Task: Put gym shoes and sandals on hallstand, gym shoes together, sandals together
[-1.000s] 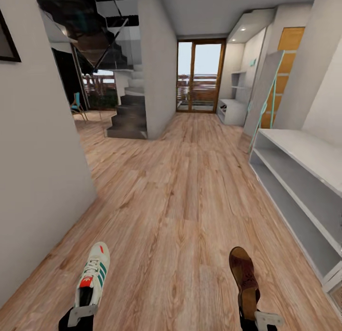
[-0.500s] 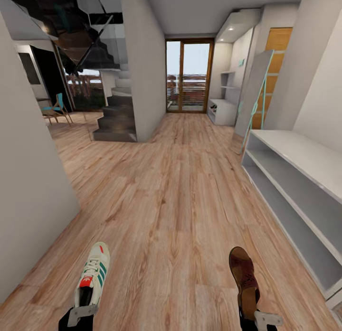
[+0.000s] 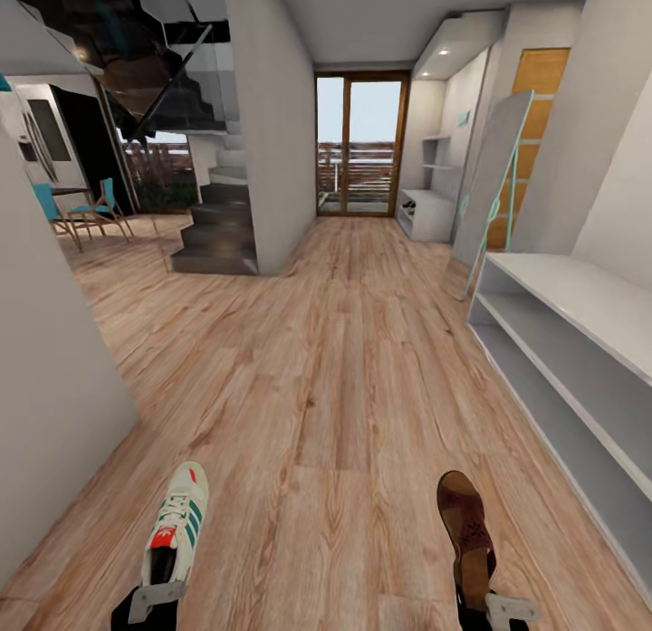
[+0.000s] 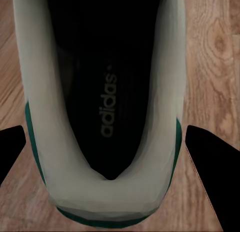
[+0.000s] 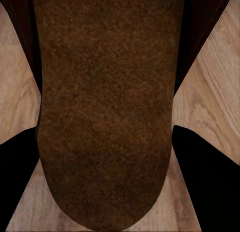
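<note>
**A shoe in each gripper, rack far down the corridor**

Nearest the robot, at about 7 o'clock in the head view, the left gripper [image 3: 156, 595] carries a gym shoe [image 3: 177, 524], white with green stripes and a red-orange tongue, toe pointing away. In the left wrist view the shoe's heel opening [image 4: 102, 92] sits between the two dark fingers [image 4: 212, 167], which press against its sides, so the fingers are clamped on the heel.

At about 5 o'clock the right gripper [image 3: 493, 606] carries a sandal [image 3: 466, 527], dark reddish-brown, toe also pointing away. The right wrist view shows its brown footbed [image 5: 105, 107] with a dark finger [image 5: 200, 162] on each side, closed against the heel end.

Both shoes hang over the wood floor [image 3: 335, 359], which runs straight ahead toward 12 o'clock.

At 3 o'clock, just beside the robot's path, stands a white bench [image 3: 580, 341] with two open shelves and a tall panel [image 3: 493, 183] edged in teal at its far end.

At 10 o'clock a grey wall corner [image 3: 45, 387] stands close, with dark stairs [image 3: 213, 233] and teal chairs [image 3: 77, 210] beyond it.

Farther on, at about 1 o'clock, the shoe rack [image 3: 430, 210] stands against the right wall near the glass door [image 3: 360, 142]; something dark may lie on a low shelf, too small to tell.
</note>
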{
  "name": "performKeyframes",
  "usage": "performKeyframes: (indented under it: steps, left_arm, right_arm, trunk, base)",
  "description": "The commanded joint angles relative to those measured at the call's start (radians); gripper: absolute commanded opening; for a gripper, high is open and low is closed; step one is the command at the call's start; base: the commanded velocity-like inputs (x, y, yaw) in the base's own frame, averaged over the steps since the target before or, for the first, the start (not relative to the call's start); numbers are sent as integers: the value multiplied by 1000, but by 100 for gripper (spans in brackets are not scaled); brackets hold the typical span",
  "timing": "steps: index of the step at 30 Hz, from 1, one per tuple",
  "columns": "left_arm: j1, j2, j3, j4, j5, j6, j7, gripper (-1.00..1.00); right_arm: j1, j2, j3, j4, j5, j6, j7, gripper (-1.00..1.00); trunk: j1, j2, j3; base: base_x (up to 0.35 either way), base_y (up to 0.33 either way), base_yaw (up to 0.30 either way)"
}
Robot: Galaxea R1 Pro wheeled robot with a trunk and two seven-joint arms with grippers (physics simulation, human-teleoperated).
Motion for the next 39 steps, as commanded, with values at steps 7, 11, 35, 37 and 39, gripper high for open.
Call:
performKeyframes:
  steps: [7,11,35,37,39]
  left_arm:
    - [-1,-1,8,1,-9,-3,-3,-100]
    - [-1,-1,8,0,-9,-3,-3,-100]
    - [-1,-1,8,1,-7,-4,-3,-100]
    - [-1,-1,8,1,-7,-4,-3,-100]
    - [-1,-1,8,1,-7,-4,-3,-100]
  right_arm:
    - [-1,1,-1,1,5,-2,-4,-100]
    - [-1,0,0,0,6,-2,-3,-100]
    - [-1,0,1,1,7,-2,-4,-100]
    - [-1,0,1,1,7,-2,-4,-100]
    - [-1,0,1,1,7,-2,-4,-100]
  trunk:
    - [0,0,-1]
    - [0,0,-1]
    - [0,0,4]
    - [0,0,7]
    - [0,0,9]
  base:
    - [338,0,0]
    - [338,0,-119]
    - [338,0,-42]
    - [338,0,0]
    - [338,0,0]
